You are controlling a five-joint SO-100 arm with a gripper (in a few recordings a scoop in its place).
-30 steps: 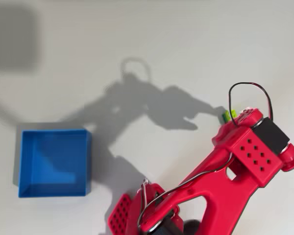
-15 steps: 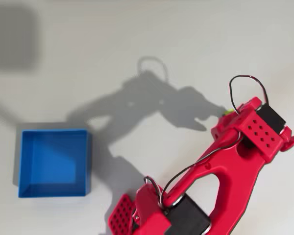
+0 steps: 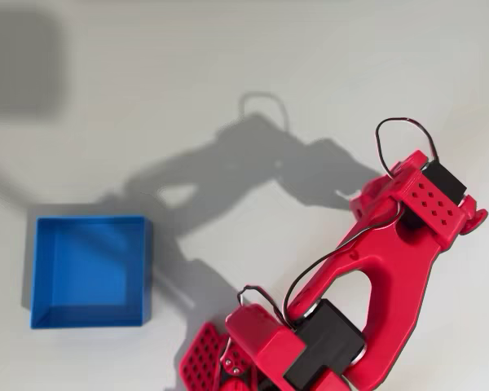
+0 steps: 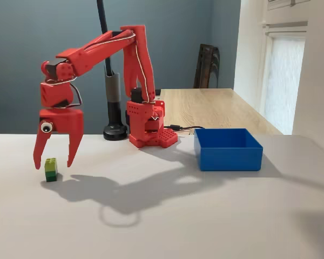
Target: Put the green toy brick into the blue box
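- Gripper (image 4: 54, 161): red, two-fingered, pointing straight down in the fixed view, fingers spread wide and holding nothing. Its tips hang low, just above the table (image 4: 162, 216).
- Green brick (image 4: 51, 169): small, lime top over a darker base, standing upright on the table directly under the gripper, between the two fingertips. No contact is visible; the fingers flank it on either side.
- Blue box (image 4: 228, 149): open, shallow, square tray, well apart from the gripper, on the far side of the arm's base (image 4: 149, 129) in the fixed view. In the overhead view the box (image 3: 90, 271) sits at the left; nothing lies inside it.
- Change: a second ago the overhead view showed the brick peeking out beside the wrist; half a second ago only a sliver remained; now the arm (image 3: 391, 261) covers it entirely. The wrist has swung over the brick.
- Meaning for the task: alignment looks finished and the grasp appears to be the step in hand. Likely still needed: a slight descent, closing on the brick, then carrying it across to the box. Nothing is yet lifted.
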